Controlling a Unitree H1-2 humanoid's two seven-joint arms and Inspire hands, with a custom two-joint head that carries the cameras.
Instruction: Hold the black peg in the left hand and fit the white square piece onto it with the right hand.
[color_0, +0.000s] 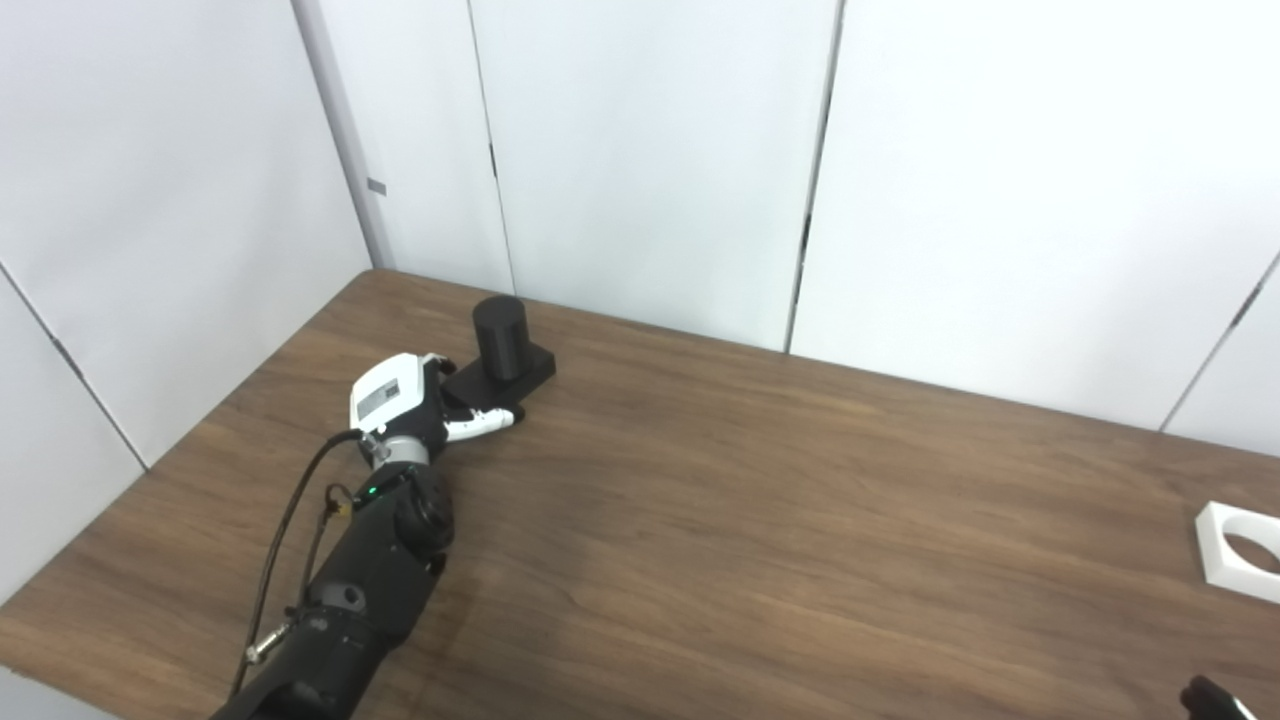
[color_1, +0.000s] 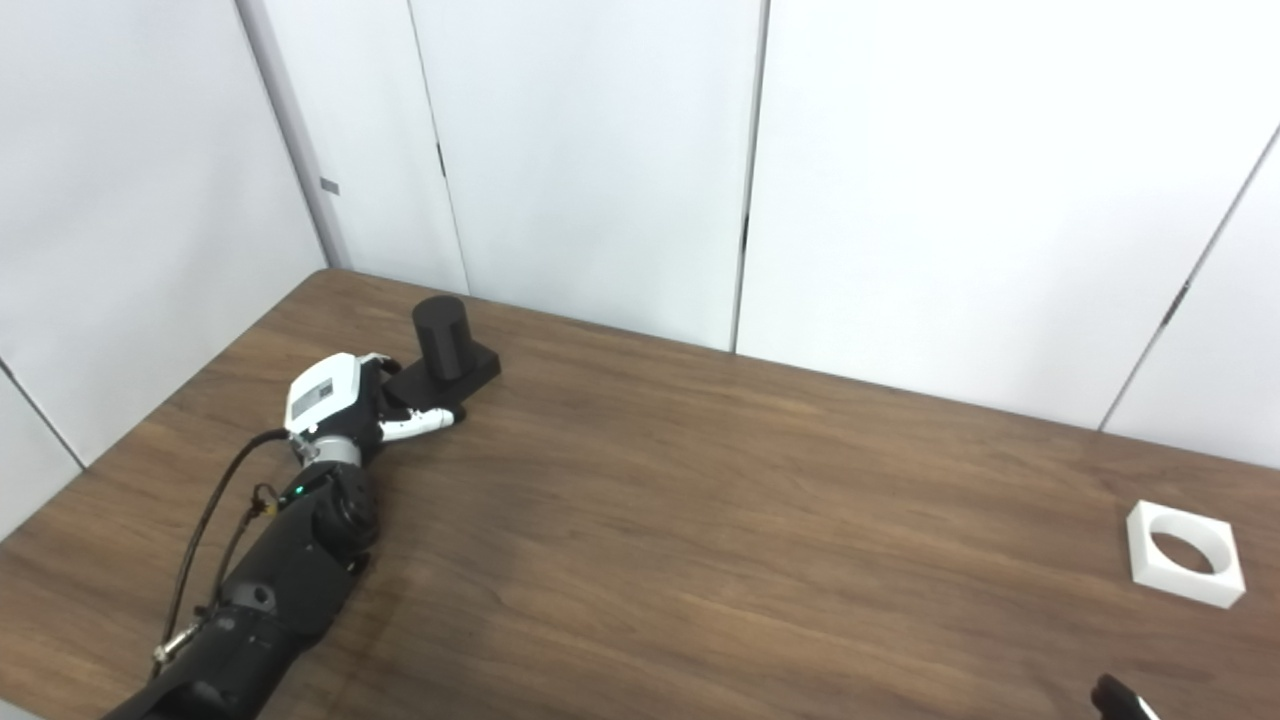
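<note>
I have the left hand (color_1: 345, 405) out at the far left of the bench (color_1: 700, 520), pressed against the near side of the black peg (color_1: 445, 340). The peg is one piece: a round post standing upright on a flat square base, resting on the bench. From here the fingers (color_1: 425, 422) lie along the base's near edge and touch it, but I cannot tell whether they have clenched on it or only rest beside it; the base looks flat on the wood, so I judge the grasp is not finished. Taking it by the base makes sense to me, since that leaves the post bare for the other part to slide down.

The white square piece (color_1: 1185, 553) lies flat at the right edge of the bench, well apart from the peg, its round hole facing up. I count one peg and one white piece, nothing else on the wood. Of my right hand (color_1: 1120, 698) only a dark tip shows at the bottom right corner, near the white piece but not touching it; its fingers are out of sight, so their state is unknown.
</note>
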